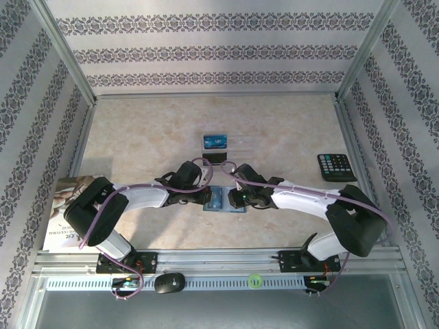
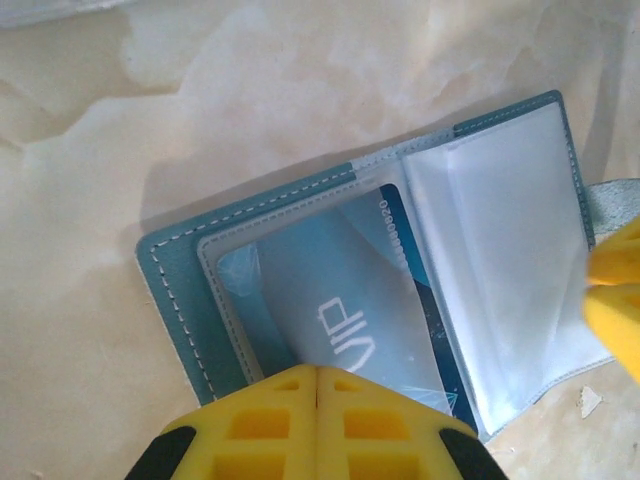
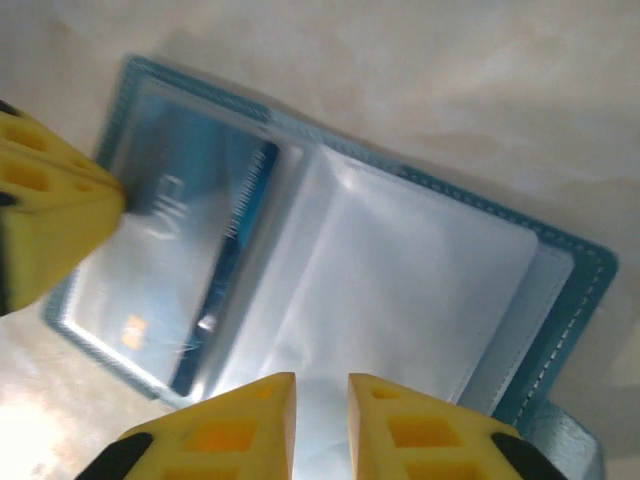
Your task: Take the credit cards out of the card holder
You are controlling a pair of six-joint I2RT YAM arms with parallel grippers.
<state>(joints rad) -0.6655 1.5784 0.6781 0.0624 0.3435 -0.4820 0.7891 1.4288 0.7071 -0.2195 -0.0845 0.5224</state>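
Card holder (image 2: 185, 290) lies open; left tool (image 2: 317, 374) shut touching it, right tool (image 3: 321, 380) slightly parted.

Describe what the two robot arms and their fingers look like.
Both the left arm and right arm have white links with bulky black joints, and a lilac cable runs along each. The fingers are bright yellow blocks with square recesses, on black mounts.
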